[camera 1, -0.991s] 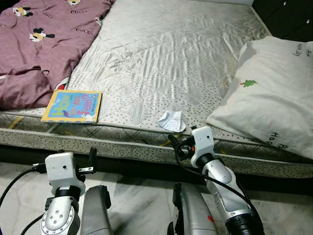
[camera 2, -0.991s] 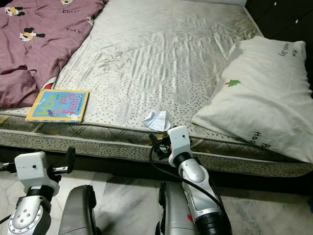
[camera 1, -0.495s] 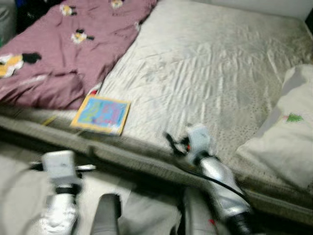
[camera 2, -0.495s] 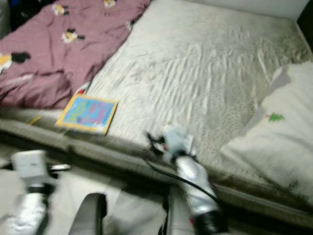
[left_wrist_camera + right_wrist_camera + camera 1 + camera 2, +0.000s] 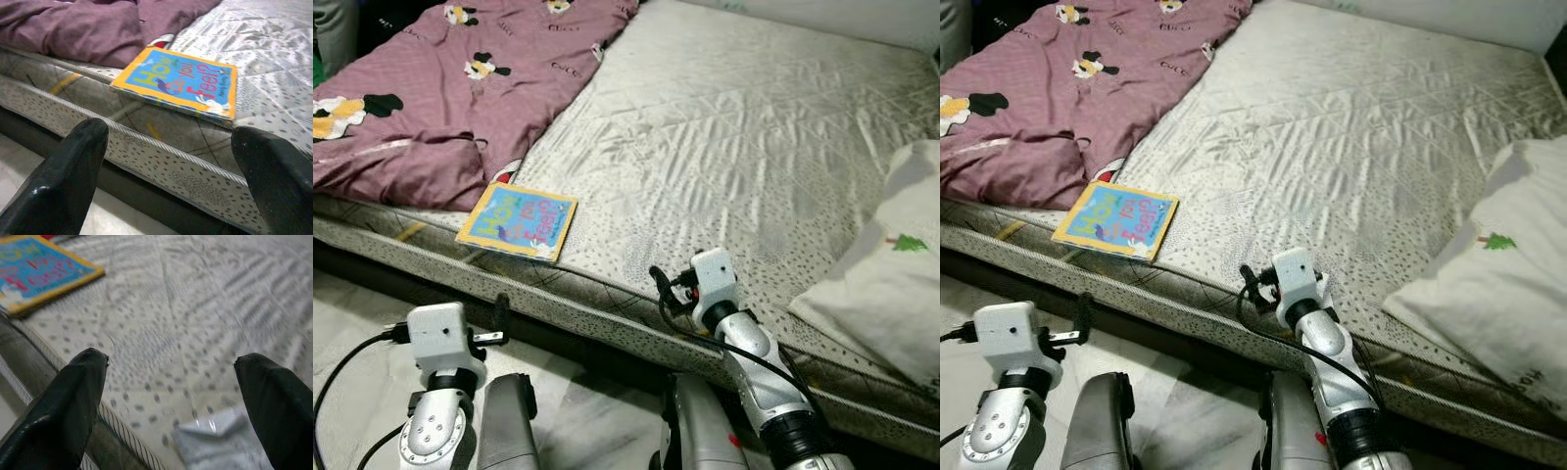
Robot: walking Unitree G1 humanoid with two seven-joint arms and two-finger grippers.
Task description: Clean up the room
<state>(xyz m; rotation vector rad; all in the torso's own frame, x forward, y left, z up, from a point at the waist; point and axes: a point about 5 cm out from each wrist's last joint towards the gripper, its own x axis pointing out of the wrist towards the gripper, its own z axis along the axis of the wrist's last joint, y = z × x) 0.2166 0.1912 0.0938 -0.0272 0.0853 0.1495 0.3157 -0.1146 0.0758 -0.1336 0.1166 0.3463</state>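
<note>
A colourful children's book (image 5: 517, 219) lies flat near the front edge of the bare quilted mattress (image 5: 724, 127), beside a purple blanket (image 5: 440, 98). My left gripper (image 5: 171, 129) hangs open and empty below the mattress edge, pointing at the book (image 5: 178, 81). My right gripper (image 5: 171, 357) is open and empty, low over the mattress's front edge. A crumpled white paper (image 5: 215, 435) lies on the mattress just under and ahead of it, with the book (image 5: 39, 269) further off. In the eye views the right wrist (image 5: 715, 279) covers the paper.
A white pillow (image 5: 891, 284) with a small green tree print lies on the mattress at the right. The dark bed base (image 5: 607, 348) runs along the front, with pale marble floor (image 5: 352, 313) below it where I stand.
The camera has swung: the bed now runs slantwise and the book sits nearer the middle. The crumpled paper, earlier in plain sight ahead of the right wrist, is now behind it. Both grippers stay open.
</note>
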